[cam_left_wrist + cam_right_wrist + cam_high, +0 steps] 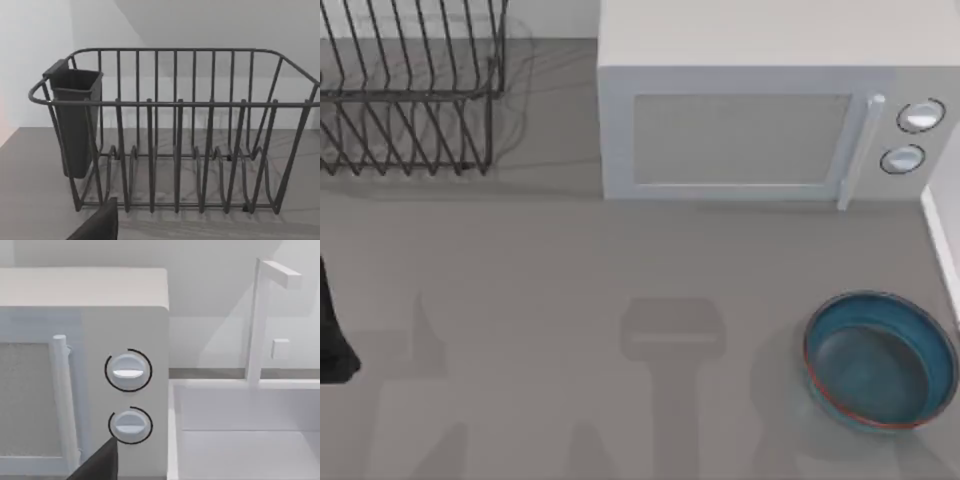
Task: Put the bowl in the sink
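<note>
The bowl (880, 360) is seen resting upright on the table (570, 300), near the top view's right edge and in front of the microwave (760, 120). It is untouched and well apart from the dish rack (410, 90) at the far left. The sink (245, 440) is shown in the right wrist view just beside the microwave's knob side, with the faucet (260, 320) behind it. A dark part of the left arm (332, 330) is seen at the table's left edge. Whether either gripper's fingers are apart or together cannot be told.

The step in hand is judged to be the approach. The right arm, being nearer, is best brought down over the bowl's rim, one finger inside and one outside. The bowl should be lifted level and clear of the sink wall before release.
</note>
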Controlling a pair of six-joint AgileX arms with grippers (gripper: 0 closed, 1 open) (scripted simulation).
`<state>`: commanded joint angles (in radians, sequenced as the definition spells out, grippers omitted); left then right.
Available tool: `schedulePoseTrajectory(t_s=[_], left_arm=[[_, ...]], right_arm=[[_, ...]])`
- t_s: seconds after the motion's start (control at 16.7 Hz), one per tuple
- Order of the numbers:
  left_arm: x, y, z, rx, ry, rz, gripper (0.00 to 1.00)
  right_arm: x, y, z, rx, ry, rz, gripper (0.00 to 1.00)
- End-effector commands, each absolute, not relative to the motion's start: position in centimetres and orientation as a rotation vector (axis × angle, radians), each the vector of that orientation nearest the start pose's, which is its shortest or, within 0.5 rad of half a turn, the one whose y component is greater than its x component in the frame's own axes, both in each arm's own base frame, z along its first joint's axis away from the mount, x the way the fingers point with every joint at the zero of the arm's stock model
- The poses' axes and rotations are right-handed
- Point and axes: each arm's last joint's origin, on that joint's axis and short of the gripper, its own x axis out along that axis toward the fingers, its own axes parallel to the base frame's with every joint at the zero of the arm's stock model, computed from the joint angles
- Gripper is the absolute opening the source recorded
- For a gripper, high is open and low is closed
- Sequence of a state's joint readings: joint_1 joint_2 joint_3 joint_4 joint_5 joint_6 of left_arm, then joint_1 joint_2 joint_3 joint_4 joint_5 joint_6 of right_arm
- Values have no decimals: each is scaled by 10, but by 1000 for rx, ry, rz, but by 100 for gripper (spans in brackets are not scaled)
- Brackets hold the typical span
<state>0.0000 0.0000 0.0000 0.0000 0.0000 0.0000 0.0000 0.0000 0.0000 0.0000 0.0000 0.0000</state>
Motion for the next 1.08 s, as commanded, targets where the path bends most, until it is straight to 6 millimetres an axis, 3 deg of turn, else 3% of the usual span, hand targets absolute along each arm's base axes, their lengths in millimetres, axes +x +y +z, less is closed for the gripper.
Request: schedulePoseTrajectory(t_s=[0.24, 0.54, 0.78, 1.08], left_arm=[[106, -1, 160, 0, 0, 0, 100], [106, -1, 160, 0, 0, 0, 100], [106, -1, 160, 0, 0, 0, 100], [106, -1, 160, 0, 0, 0, 100]], right_arm=[[106, 0, 165, 7, 32, 7, 100], [115, 5, 200, 44, 294, 39, 100], [148, 13, 223, 64, 689, 52, 100], [201, 32, 235, 55, 1154, 40, 100]])
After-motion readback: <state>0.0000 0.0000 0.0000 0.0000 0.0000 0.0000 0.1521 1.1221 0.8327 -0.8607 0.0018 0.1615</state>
